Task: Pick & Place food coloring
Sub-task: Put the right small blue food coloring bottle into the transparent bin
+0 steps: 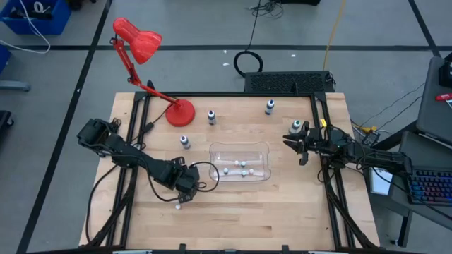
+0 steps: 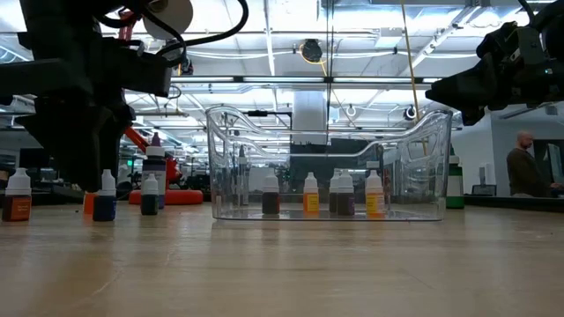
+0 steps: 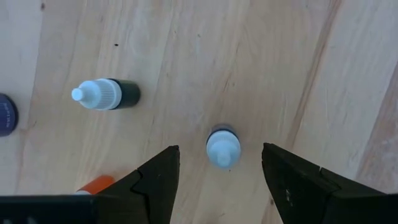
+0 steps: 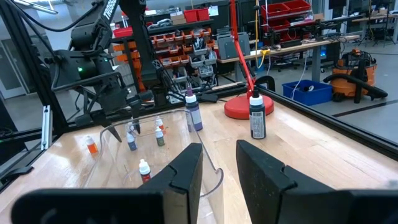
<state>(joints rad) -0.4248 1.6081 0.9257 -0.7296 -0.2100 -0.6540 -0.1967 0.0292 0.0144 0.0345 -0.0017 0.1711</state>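
Below the left gripper (image 3: 221, 177), whose fingers stood spread apart, one small bottle (image 3: 222, 147) stood upright on the table (image 1: 282, 212), between the fingertips but touched by neither. Its body was mostly hidden under its white cap, so its colour could not be read. A second bottle (image 3: 107, 94) with a dark body stood upright nearby, and an orange one (image 3: 94, 185) was cut off behind a finger. From above, the gripper covered most of this group.

A clear tray (image 1: 263, 149) at mid-table held five small bottles (image 2: 310, 194); their colours blurred through the plastic wall. The right gripper (image 1: 297, 147) hovered just beside the tray's right end, fingers parted and holding nothing. Larger bottles (image 1: 211, 116) stood well apart farther back, near the base of a red lamp (image 1: 179, 112).
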